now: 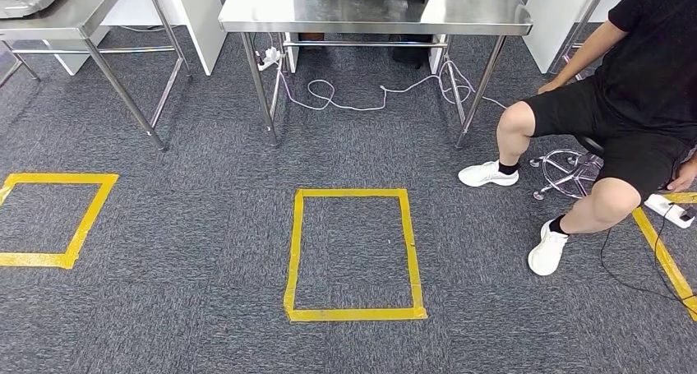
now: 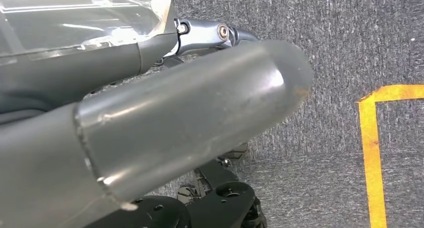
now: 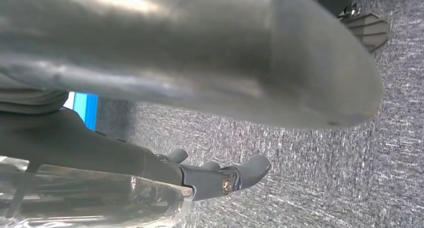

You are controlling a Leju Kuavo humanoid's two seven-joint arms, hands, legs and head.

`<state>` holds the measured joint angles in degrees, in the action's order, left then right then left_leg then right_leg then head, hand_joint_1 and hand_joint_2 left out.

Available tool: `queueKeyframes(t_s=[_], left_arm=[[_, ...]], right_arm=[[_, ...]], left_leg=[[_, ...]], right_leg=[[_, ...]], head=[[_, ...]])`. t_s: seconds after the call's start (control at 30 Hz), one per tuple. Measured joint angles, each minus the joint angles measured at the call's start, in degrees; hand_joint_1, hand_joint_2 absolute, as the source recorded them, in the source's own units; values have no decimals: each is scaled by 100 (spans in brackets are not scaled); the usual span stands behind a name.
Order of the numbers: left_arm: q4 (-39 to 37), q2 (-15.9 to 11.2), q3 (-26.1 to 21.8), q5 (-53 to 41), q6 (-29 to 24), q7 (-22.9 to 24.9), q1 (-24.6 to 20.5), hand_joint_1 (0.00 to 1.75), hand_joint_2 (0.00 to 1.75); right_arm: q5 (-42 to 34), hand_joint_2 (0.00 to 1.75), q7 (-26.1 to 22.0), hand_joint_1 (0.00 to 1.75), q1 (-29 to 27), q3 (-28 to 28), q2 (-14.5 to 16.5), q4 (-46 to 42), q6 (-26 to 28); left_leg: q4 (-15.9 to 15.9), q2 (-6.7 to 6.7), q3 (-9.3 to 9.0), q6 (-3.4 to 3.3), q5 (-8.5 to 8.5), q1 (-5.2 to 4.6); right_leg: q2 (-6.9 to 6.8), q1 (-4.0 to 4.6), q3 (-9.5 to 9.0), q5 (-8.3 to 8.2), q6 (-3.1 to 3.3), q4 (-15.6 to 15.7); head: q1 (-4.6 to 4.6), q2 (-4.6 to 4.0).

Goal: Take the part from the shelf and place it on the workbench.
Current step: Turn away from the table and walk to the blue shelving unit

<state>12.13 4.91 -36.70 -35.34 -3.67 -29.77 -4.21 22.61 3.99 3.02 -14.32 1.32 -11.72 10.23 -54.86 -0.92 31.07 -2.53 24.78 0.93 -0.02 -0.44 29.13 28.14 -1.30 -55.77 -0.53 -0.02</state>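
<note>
We see the left hand [image 2: 190, 118] close in the left wrist view: thick grey thumb in front, darker fingers [image 2: 210, 35] behind, stretched out over the carpet [image 2: 350, 32], holding nothing. The right hand [image 3: 200, 87] looks similar in the right wrist view: fingers [image 3: 240, 173] extended, apart from the thumb, nothing between them. Both views are partly blocked by the thumb and a shiny clear cover, so fingertips are hard to judge.

The part: we cannot tell where it is. In the head view the workbench [image 1: 370, 12] is cut off at the top edge; a dark object on it is not identifiable. A seated person [image 1: 625, 103] is at the right, near yellow tape square [image 1: 353, 255].
</note>
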Motion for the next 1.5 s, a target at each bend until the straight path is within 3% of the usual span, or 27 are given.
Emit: queueKeyframes(t_s=[0.07,0.13,0.2,0.23,0.27,0.3,0.33,0.4,0.47,0.53,0.57,0.63,0.67,0.7,0.83,0.93,1.0,1.03,1.07,1.13,1.17,1.23,1.27,1.3,1.37,1.43,1.5], left_arm=[[0,15,0,-6,-4,1,-10,0,0],[-1,19,-1,-8,-12,2,-15,0,0],[-2,25,-2,-10,-16,4,-14,0,0],[-2,30,-2,-11,-16,5,-14,0,0],[-2,36,-1,-11,-16,6,-14,0,0],[-1,37,-1,-12,-16,7,-14,0,0],[0,33,-1,-12,-18,8,-14,0,0],[1,26,-1,-13,-23,9,-20,0,0],[0,36,0,-14,-29,9,-28,0,0],[0,42,0,-15,-42,9,-30,0,0],[-1,42,0,-15,-50,9,-24,0,0],[-2,39,-1,-15,-63,9,-1,0,0],[-2,39,-2,-15,-68,10,12,0,0],[-3,39,-2,-15,-70,10,22,0,0],[-7,40,-2,-15,-80,9,28,0,0],[-7,40,-2,-15,-81,9,28,0,0],[-10,32,-3,-17,-91,-2,32,0,0],[-15,34,-9,-18,-107,-19,33,0,0],[-21,40,-20,-19,-130,-42,38,0,0],[-33,62,-45,-20,-168,-77,59,0,0],[-37,66,-54,-20,-177,-83,78,0,0],[-45,68,-62,-20,-180,-85,103,0,0],[-48,74,-66,-20,-183,-85,106,0,0],[-50,82,-69,-24,-189,-85,107,0,0],[-52,104,-75,-46,-210,-87,108,0,0],[-55,116,-76,-78,-232,-93,111,0,0],[-57,125,-77,-107,-240,-96,108,0,0]], right_arm=[[7,0,-2,0,4,1,-10,5,-1],[17,0,-4,0,3,2,-10,12,-1],[26,0,-6,0,-14,2,-17,15,-1],[28,0,-7,0,-24,2,-25,17,-1],[29,0,-8,0,-27,2,-33,18,-1],[31,0,-9,0,-22,3,-35,19,-2],[33,0,-11,0,-11,5,-32,19,-5],[38,0,-14,0,5,8,-24,19,-10],[47,0,-14,0,-2,9,-28,23,-11],[61,0,-7,0,-5,9,-28,27,-15],[68,0,-1,0,-3,9,-27,28,-19],[85,0,8,0,-3,9,-22,29,-34],[91,0,9,0,-7,9,-19,31,-48],[97,0,9,0,-12,9,-16,33,-62],[102,0,9,0,-19,9,-18,37,-101],[102,0,9,0,-19,9,-18,37,-102],[102,0,6,0,-8,10,-6,38,-111],[105,0,-2,0,-10,10,-5,41,-116],[109,0,-12,0,-12,11,-4,45,-120],[114,0,-34,0,-21,11,-15,51,-120],[114,0,-41,0,-17,11,-16,52,-120],[111,0,-50,0,-25,11,-21,53,-122],[105,0,-52,0,-36,11,-27,54,-127],[98,0,-50,0,-47,10,-36,56,-133],[76,0,-26,0,-50,9,-54,60,-149],[57,0,9,0,-41,9,-60,62,-159],[46,0,37,0,-56,8,-60,68,-163]], left_leg=[[133,-65,-33,-12,-77,36],[143,-130,3,-5,-97,32],[134,-208,33,24,-110,45],[115,-250,47,47,-112,64],[79,-291,63,81,-103,88],[23,-334,85,127,-83,100],[-49,-377,106,187,-47,104],[-142,-453,115,287,5,91],[-159,-517,97,346,17,114],[-341,-389,157,379,209,153],[-609,-255,259,384,423,161],[-1403,-18,571,364,899,142],[-1732,31,698,343,1029,128],[-1872,55,744,307,1038,112],[-1171,156,362,135,563,47],[-1068,176,310,119,515,41],[-700,403,123,29,430,27],[-481,451,22,-15,370,11],[-260,451,-67,-57,305,0],[-108,158,-92,-64,222,-18],[-77,38,-88,-67,202,-21],[-82,-158,-70,-64,199,-31],[-87,-243,-61,-61,199,-32],[-96,-323,-58,-53,202,-32],[-140,-456,-57,-12,222,-48],[-180,-579,-75,58,255,-76],[-182,-692,-105,126,268,-76]], right_leg=[[1,1,223,254,11,-435],[3,-42,604,596,-3,-1200],[-2,-107,746,672,-116,-1536],[-18,-143,638,568,-207,-1351],[-73,-181,426,403,-304,-960],[-171,-203,222,263,-370,-566],[-247,-209,76,153,-382,-255],[-300,-182,28,100,-263,-87],[-191,-169,70,80,-113,-123],[-89,-175,74,39,-15,-130],[-39,-170,83,10,29,-129],[76,-126,125,-32,92,-136],[141,-97,145,-47,114,-139],[213,-69,155,-55,123,-141],[431,1,140,-63,126,-140],[446,4,137,-63,126,-140],[525,16,146,-76,117,-144],[622,19,191,-106,74,-132],[562,21,284,-64,43,-223],[315,-1,620,198,-2,-733],[126,-14,809,403,8,-1140],[68,-49,1007,585,-46,-1637],[49,-65,946,546,-101,-1594],[3,-81,761,434,-167,-1324],[-247,-87,266,173,-250,-513],[-410,-50,42,35,-203,-72],[-312,-21,71,-5,-107,-36]], head=[[23,0],[40,0],[42,0],[44,0],[44,0],[50,1],[60,1],[69,1],[60,0],[52,0],[45,1],[36,1],[34,1],[36,0],[36,0],[37,0],[53,0],[54,0],[67,0],[81,0],[96,0],[102,1],[104,1],[104,1],[104,1],[92,0],[84,0]])
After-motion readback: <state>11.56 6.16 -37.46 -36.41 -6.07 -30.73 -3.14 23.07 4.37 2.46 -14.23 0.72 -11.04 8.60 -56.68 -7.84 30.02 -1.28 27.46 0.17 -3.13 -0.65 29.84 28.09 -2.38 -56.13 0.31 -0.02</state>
